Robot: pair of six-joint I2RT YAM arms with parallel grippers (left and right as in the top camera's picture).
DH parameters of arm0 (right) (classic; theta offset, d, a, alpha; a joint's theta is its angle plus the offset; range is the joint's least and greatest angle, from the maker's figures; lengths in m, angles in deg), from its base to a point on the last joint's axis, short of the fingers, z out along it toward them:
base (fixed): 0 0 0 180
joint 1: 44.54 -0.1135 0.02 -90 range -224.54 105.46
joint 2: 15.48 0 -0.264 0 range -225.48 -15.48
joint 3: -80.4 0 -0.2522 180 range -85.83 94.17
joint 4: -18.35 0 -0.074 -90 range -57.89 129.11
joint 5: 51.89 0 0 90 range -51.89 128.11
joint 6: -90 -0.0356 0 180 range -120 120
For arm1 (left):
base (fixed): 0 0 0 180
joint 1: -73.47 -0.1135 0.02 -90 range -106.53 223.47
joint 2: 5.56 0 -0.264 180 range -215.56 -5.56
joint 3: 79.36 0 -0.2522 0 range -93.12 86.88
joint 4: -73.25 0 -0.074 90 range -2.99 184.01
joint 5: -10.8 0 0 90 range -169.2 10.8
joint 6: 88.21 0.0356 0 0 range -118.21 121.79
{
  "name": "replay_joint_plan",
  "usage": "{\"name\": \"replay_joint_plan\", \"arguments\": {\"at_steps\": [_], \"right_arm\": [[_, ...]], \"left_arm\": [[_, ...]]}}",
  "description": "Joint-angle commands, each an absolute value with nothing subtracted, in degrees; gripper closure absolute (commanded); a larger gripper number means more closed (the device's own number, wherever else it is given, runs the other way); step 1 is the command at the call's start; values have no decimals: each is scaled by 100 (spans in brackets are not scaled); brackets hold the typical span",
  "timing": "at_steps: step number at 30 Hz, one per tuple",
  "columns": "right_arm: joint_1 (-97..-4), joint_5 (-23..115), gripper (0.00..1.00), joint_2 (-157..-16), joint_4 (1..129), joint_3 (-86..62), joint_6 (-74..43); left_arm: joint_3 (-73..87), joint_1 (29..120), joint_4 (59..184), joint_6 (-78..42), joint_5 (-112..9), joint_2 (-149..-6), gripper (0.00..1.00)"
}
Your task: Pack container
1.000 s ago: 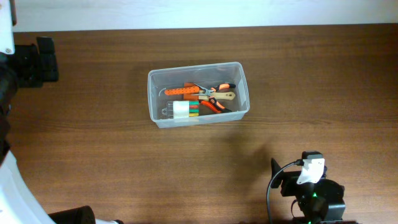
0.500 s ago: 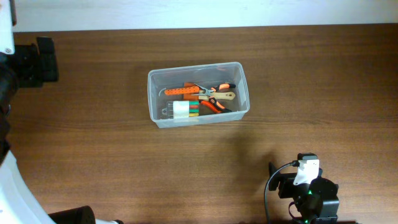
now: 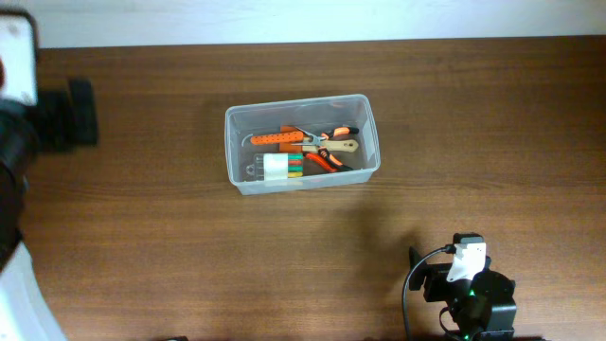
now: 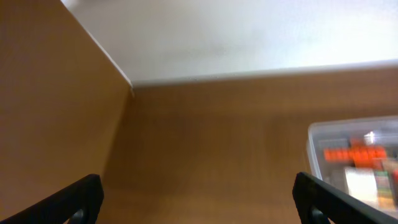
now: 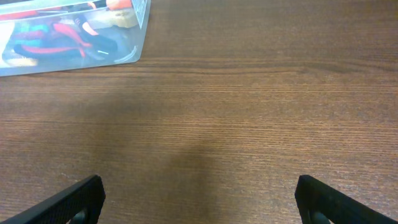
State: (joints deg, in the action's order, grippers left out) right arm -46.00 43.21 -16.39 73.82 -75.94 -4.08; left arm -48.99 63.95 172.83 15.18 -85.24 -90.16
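1. At the far left edge of the overhead view, the left arm [image 3: 28,123] shows only as a blurred black-and-white mass over the table [image 3: 189,246]. Its joint pose cannot be read.
2. Right arm [image 3: 469,298] sits at the near right edge, drawn in low, with a white-tagged cable on top. It is well apart from the container [image 3: 233,142].
3. Left gripper [image 4: 199,208]: spread wide, with only the black tips showing at the two lower corners of its wrist view. Nothing is held; bare table lies between the tips.
4. Right gripper [image 5: 199,208]: also spread wide and holding nothing, with plain wood grain between the tips.
5. The container stands upright mid-table with its top open and its long side running left-right. Orange-handled hand tools [image 3: 308,147] and a white item [image 3: 275,166] lie inside.
6. Bare wood lies on all four sides of the container. It stands nearer the far table edge, where a white strip [image 3: 284,19] begins.
7. The left wrist view catches the container's rim [image 4: 348,129] at its right side, contents blurred orange. The right wrist view shows one rounded corner [image 5: 134,56] at upper left. Only the overhead view shows the whole tub.
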Motion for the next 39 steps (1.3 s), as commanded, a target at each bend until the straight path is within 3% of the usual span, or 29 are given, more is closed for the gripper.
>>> {"name": "replay_joint_plan", "arguments": {"at_steps": [1,4,10,12,27,39], "right_arm": [[-4549,4370,2,-1569,7369,-7642,-408],[-4549,4370,2,-1569,7369,-7642,-408],[-4549,4370,2,-1569,7369,-7642,-408],[-4549,4370,2,-1569,7369,-7642,-408],[-4549,4370,2,-1569,7369,-7642,-408],[-4549,4370,2,-1569,7369,-7642,-408]], "left_arm": [[-3301,6356,17030,1428,-8603,-8050,1],[-1603,6406,15675,1422,-8649,-7101,1],[1999,7064,11778,1424,-8454,-4782,1],[2766,7182,11225,1424,-8457,-4238,1],[7092,7418,10254,1424,-8463,-1491,1],[8130,7423,9987,1424,-8463,-586,1]]}}
